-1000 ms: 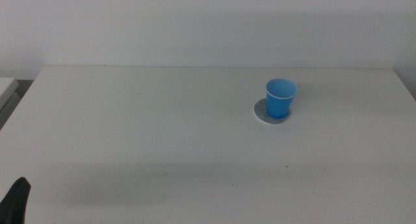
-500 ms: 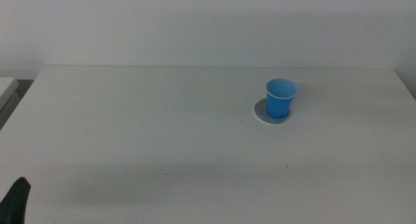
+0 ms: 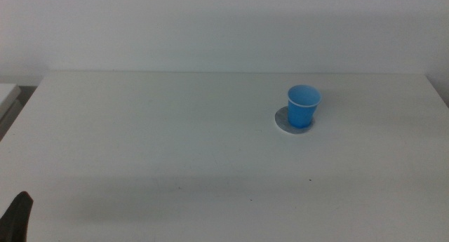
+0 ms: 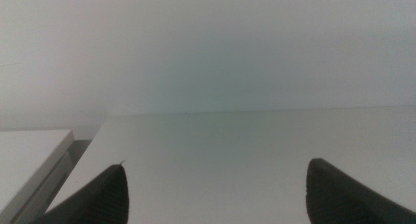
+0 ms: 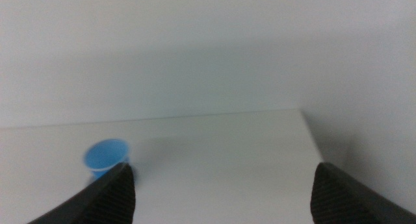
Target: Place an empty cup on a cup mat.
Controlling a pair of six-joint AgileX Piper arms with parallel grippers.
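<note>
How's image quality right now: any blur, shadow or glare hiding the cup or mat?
Middle view: soft but usable, the cup upright on the cup mat, a faint shadow band across the near table, no glare. Right wrist view: hazy, cup blurred, mat not discernible, right gripper open. Left wrist view: foggy, left gripper open, neither object in frame.

No readable text, labels, brands, numbers or signs on any surface in view
</note>
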